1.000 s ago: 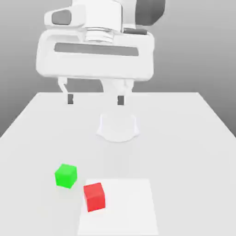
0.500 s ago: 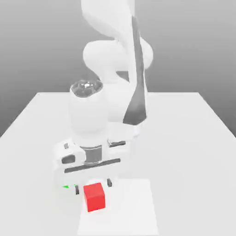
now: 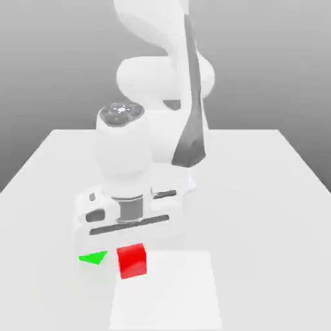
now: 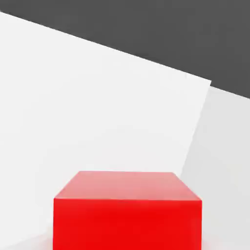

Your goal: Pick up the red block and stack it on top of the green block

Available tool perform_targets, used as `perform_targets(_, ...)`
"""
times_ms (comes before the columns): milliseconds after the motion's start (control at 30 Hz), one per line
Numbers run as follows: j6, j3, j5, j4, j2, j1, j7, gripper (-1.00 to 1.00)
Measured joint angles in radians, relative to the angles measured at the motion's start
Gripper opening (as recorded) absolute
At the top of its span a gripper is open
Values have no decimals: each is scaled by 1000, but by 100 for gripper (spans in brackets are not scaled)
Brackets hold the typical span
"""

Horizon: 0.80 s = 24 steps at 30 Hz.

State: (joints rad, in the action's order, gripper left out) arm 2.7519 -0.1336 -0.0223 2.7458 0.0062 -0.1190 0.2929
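Observation:
The red block [image 3: 131, 260] hangs just under the white hand in the exterior view, lifted slightly off the white mat [image 3: 181, 291]. My gripper [image 3: 131, 252] is shut on the red block from above. In the hand view the red block [image 4: 127, 215] sits very close, with the white mat [image 4: 97, 107] beneath it. The green block [image 3: 94, 258] lies just to the exterior view's left of the red block. Only a green sliver shows, and the hand covers the remainder.
The grey table [image 3: 258, 194] stretches wide to the exterior view's right and behind the arm. The arm's base and bent links [image 3: 161, 97] rise at the table's back middle. The white mat reaches the table's front edge.
The arm came down from high over the table onto the red block. The gripper closed on it, and block and hand have since risen a little.

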Motion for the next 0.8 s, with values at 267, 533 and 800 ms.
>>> perform_targets(267,-38,-114,-89,158,-198,-158,-60,-100)
perform_targets(533,175,-106,60,156,21,-131,-168,100)
perform_targets(800,121,-110,8,158,-38,-150,-133,100)
